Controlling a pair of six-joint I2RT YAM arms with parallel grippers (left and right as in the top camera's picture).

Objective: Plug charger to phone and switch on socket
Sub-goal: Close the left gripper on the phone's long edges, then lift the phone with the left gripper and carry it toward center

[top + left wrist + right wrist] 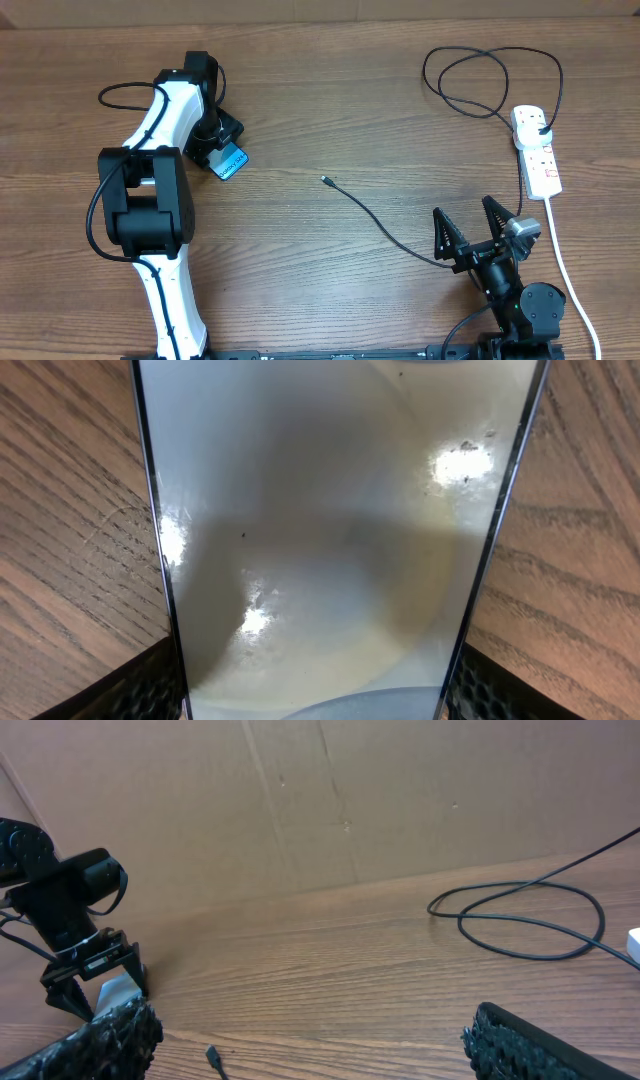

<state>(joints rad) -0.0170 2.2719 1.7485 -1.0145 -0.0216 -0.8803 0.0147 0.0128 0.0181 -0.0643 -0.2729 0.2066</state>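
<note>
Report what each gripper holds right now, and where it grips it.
The left gripper straddles the phone, apparently clamping its two long edges. The right gripper is open and holds nothing.

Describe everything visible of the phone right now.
The phone is a slim rectangle with a lit blue-and-white screen. It sits askew over the wooden table and is mostly hidden under the left gripper. From the left wrist camera, its glossy glass shows glare and has thin dark edges, and the gripper's fingers press against both long edges. Nothing is plugged in. The charger tip lies apart.
</note>
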